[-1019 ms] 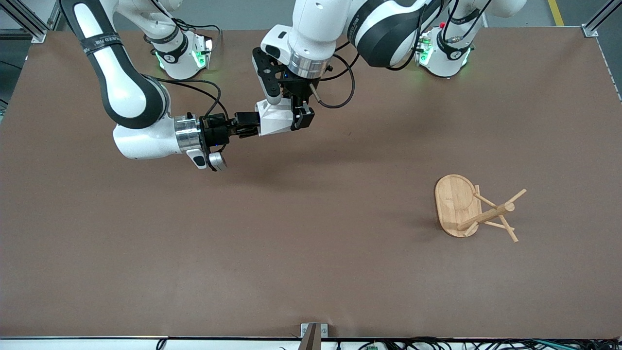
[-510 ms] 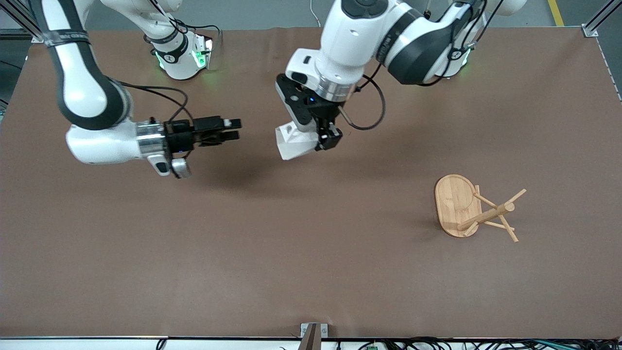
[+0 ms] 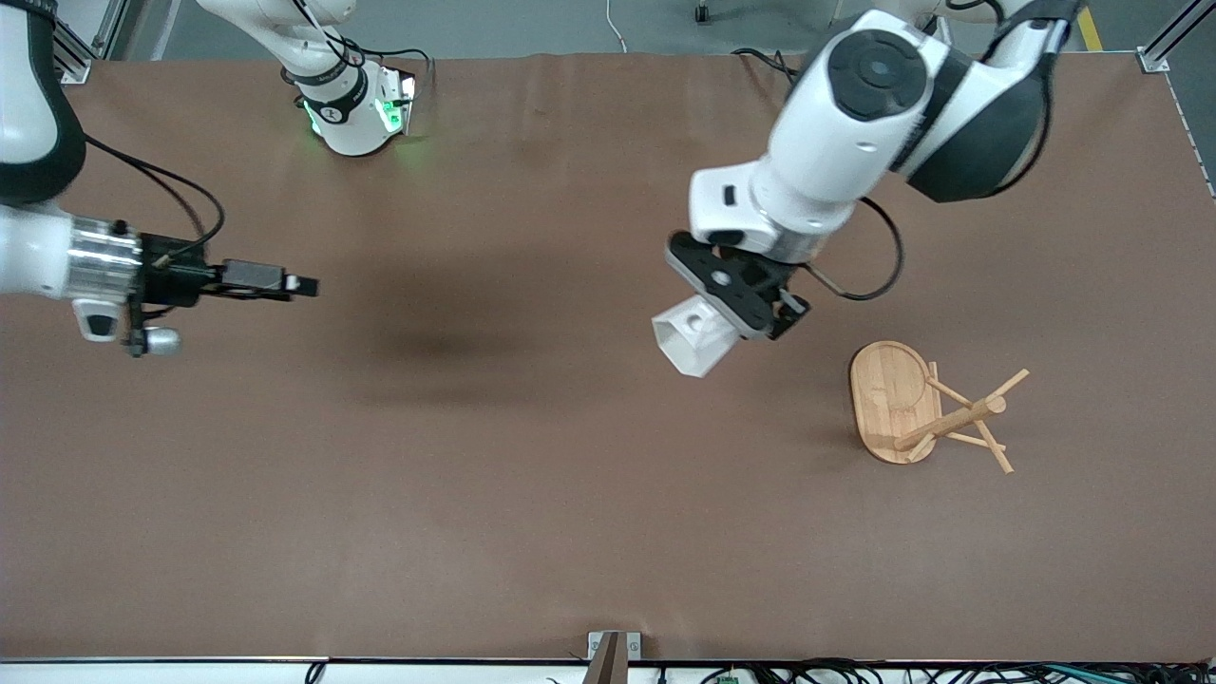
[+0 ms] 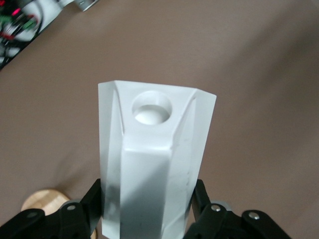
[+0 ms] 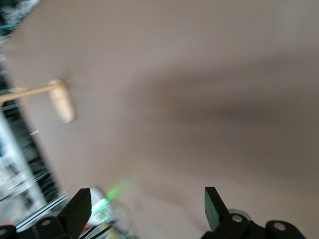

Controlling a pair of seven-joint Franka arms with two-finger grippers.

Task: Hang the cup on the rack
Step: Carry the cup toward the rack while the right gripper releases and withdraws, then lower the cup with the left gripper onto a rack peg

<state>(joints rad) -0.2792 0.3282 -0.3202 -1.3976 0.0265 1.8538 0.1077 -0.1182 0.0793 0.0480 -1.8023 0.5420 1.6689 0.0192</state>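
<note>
The white faceted cup [image 3: 696,339] hangs in the air in my left gripper [image 3: 752,318], which is shut on its body, over the table a short way from the rack toward the right arm's end. In the left wrist view the cup [image 4: 154,159] sits between the black fingers [image 4: 87,206], the round hole [image 4: 152,107] in its side wall facing the camera. The bamboo rack [image 3: 926,408] stands on its oval base toward the left arm's end. My right gripper [image 3: 296,283] is open and empty over the right arm's end; its wrist view [image 5: 147,204] shows bare table and a green-lit arm base between the fingers.
The brown table [image 3: 532,494] carries nothing else. The arm bases stand along the edge farthest from the front camera, the right arm's base [image 3: 351,104] lit green. A small metal bracket [image 3: 613,646] sits at the near edge. The rack shows blurred in the right wrist view [image 5: 57,97].
The right gripper let go of the cup and drew back toward the right arm's end. The left gripper carried the cup toward the rack.
</note>
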